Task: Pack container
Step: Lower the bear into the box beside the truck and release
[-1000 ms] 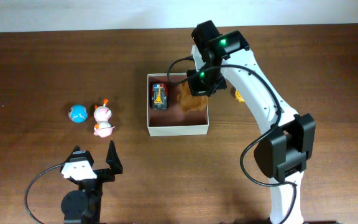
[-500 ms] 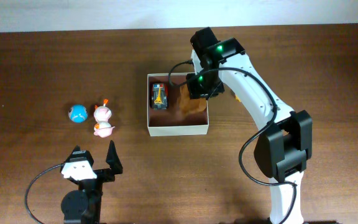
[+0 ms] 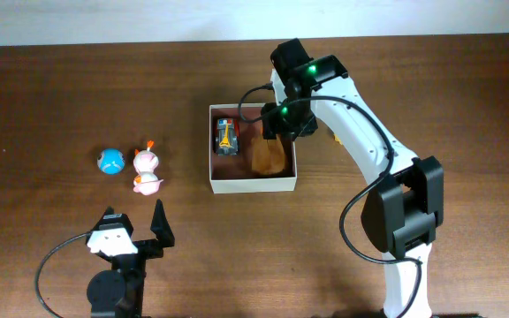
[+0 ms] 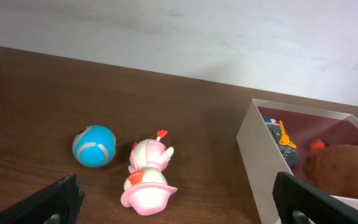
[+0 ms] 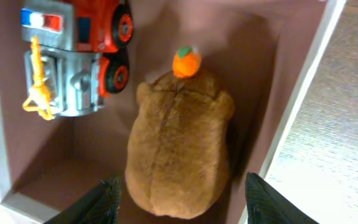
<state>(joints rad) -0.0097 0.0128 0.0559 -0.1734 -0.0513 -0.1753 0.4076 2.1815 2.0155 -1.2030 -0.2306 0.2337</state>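
Note:
The container (image 3: 253, 184) is a shallow white box with a reddish-brown floor, standing mid-table. In it lie a toy truck (image 3: 226, 136) on the left and a brown plush toy (image 3: 269, 157) on the right. My right gripper (image 3: 283, 119) hovers over the box's far right part. In the right wrist view the plush (image 5: 179, 124), with an orange bit on its head, lies on the floor beside the truck (image 5: 73, 62). The right gripper (image 5: 182, 199) is open, its fingers clear of the plush on both sides. My left gripper (image 3: 135, 221) stands open near the front edge, holding nothing.
A blue ball (image 3: 110, 162) and a pink-and-white toy (image 3: 146, 161) (image 3: 147, 183) lie left of the box; the left wrist view shows the ball (image 4: 94, 145) and toy (image 4: 146, 190) ahead of the box wall (image 4: 257, 155). A small yellow object (image 3: 338, 134) peeks out behind the right arm.
The right gripper has opened and let go of the brown plush, which now lies on the container floor. The left arm has not moved.

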